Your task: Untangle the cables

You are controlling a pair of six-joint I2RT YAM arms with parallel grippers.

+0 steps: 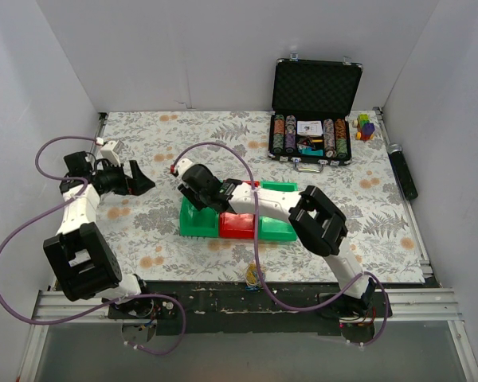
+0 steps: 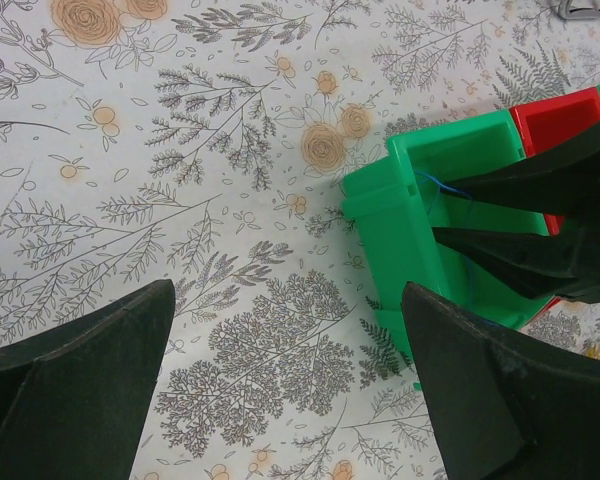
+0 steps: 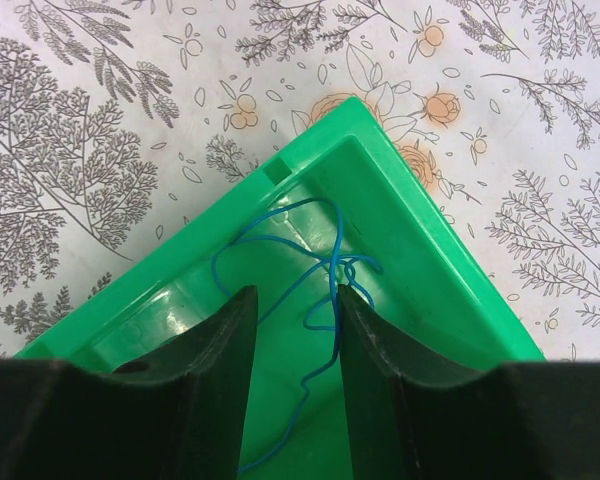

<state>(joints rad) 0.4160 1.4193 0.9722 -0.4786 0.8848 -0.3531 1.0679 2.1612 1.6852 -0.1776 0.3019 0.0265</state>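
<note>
Evidently limp; pinch blue wire (image 3: 332, 262) at its knot. Right gripper (image 3: 295, 300) half-open, left gripper (image 2: 285, 290) wide, both empty.

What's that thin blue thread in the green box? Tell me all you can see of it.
The blue wire is very thin and flexible. It lies loose in a corner of the green box, curling in a few open loops that cross in a small tangle. One strand trails down between the parted fingers of the right hand; whether it touches them I cannot tell.
</note>
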